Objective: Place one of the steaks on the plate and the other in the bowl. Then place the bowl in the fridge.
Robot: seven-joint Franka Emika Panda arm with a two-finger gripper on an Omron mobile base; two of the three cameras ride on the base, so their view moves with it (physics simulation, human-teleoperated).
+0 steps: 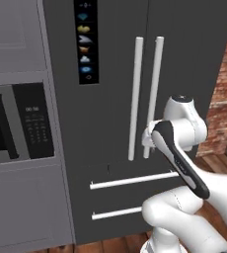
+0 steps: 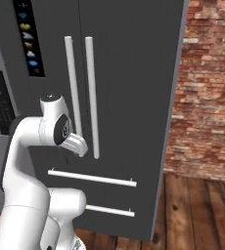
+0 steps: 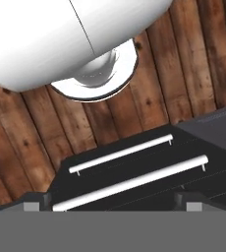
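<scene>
Wooden floorboards (image 2: pixel 197 205) run under the robot's base and up to the fridge (image 1: pixel 115 99). Nearest, the gripper (image 3: pixel 110 204) points down at the floor with its finger tips (image 3: pixel 34 204) spread wide and nothing between them. Just beyond stand the fridge's two drawer handles (image 1: pixel 132 180), then its shut double doors with long silver handles (image 2: pixel 80 93). Farther left sits the microwave (image 1: pixel 17 123); a brick wall (image 2: pixel 207 88) rises on the right.
</scene>
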